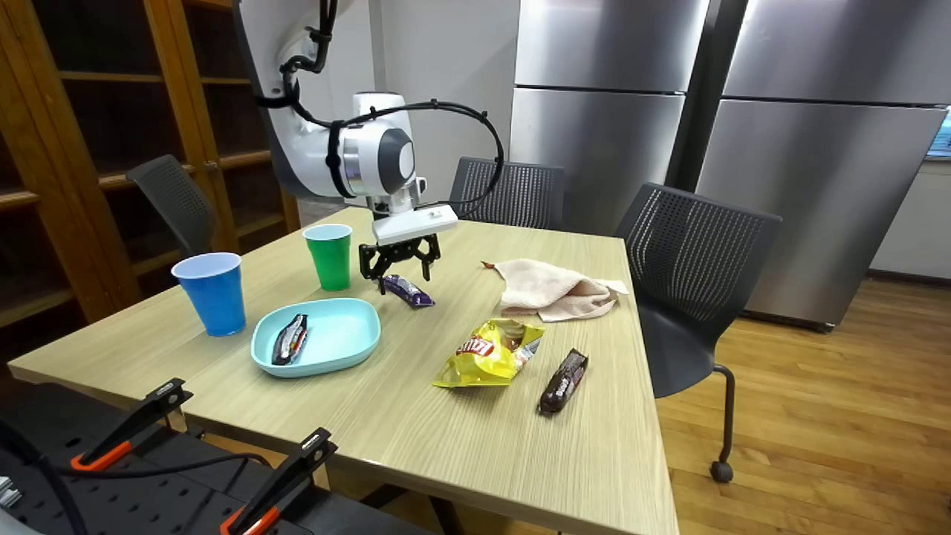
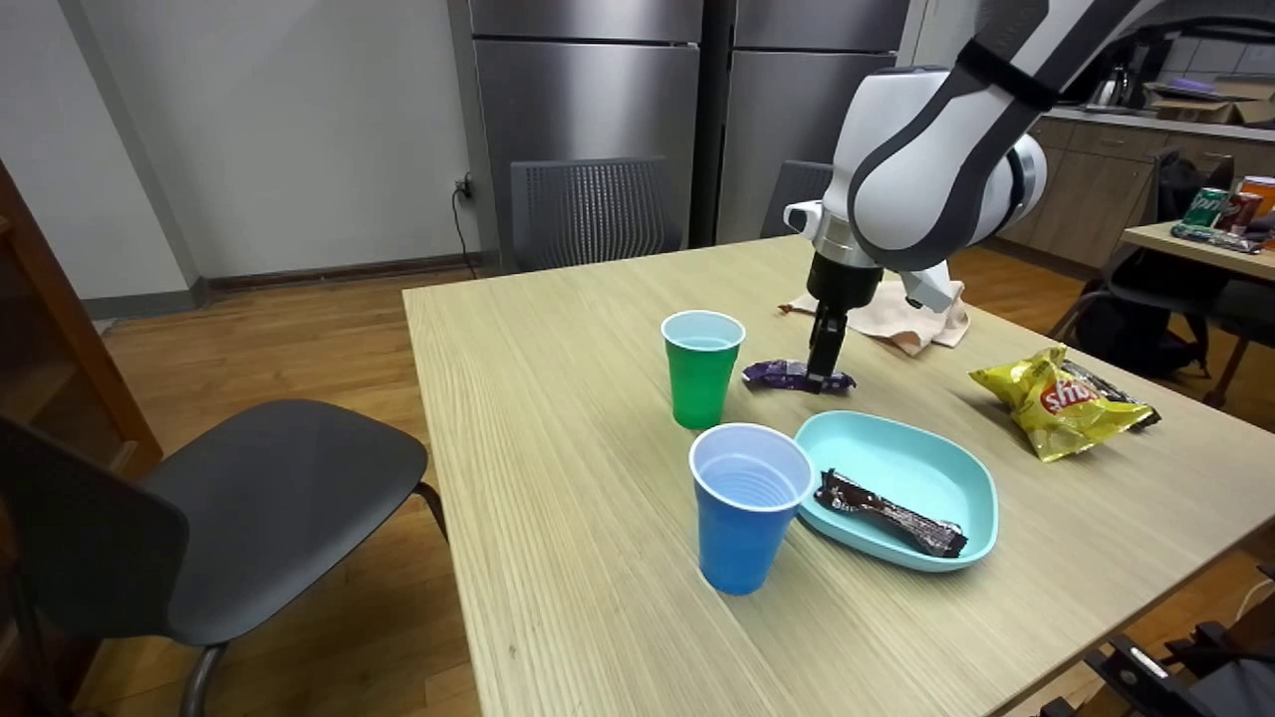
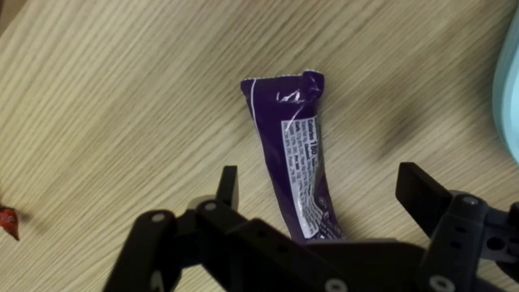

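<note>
My gripper (image 1: 404,281) is open and points down over a purple wrapped bar (image 1: 410,293) lying on the wooden table. In the wrist view the bar (image 3: 290,154) lies between the two spread fingers (image 3: 318,172), with a gap on each side. Its lower end is hidden behind the gripper body. In an exterior view the gripper (image 2: 819,376) overlaps the bar (image 2: 769,375). A light blue plate (image 1: 345,336) holds a dark wrapped bar (image 1: 290,340). A green cup (image 1: 331,264) and a blue cup (image 1: 215,299) stand upright near the plate.
A yellow chip bag (image 1: 483,357) and a dark brown wrapped bar (image 1: 563,383) lie near the table's edge. A crumpled pink cloth (image 1: 546,286) has a small red tip (image 3: 9,222) beside it. Chairs (image 1: 691,275) surround the table.
</note>
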`<state>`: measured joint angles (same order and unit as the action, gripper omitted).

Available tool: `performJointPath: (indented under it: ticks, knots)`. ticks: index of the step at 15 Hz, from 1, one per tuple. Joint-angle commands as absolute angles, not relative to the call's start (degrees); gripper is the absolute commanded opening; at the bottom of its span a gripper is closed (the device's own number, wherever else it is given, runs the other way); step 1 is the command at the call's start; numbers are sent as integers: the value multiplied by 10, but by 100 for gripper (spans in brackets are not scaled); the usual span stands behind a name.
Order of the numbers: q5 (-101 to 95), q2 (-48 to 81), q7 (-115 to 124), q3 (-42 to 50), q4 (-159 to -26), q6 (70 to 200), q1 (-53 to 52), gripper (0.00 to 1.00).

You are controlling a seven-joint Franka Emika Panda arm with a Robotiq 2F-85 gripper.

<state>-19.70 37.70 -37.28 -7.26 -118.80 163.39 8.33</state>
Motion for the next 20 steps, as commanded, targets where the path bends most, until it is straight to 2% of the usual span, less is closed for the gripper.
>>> performJointPath:
  ticks: [1,2,3,4,13,20]
  knots:
    - [-190,392,-401,-79,-1162,1610,89,100]
    - [-190,394,-402,-79,-1161,1610,90,100]
    - [-189,396,-404,-81,-1160,1612,92,75]
    - [-189,398,-406,-81,-1159,1613,92,74]
    - [-176,388,-397,-83,-1164,1616,98,3]
    - [-130,331,-365,-83,-1216,1662,104,4]
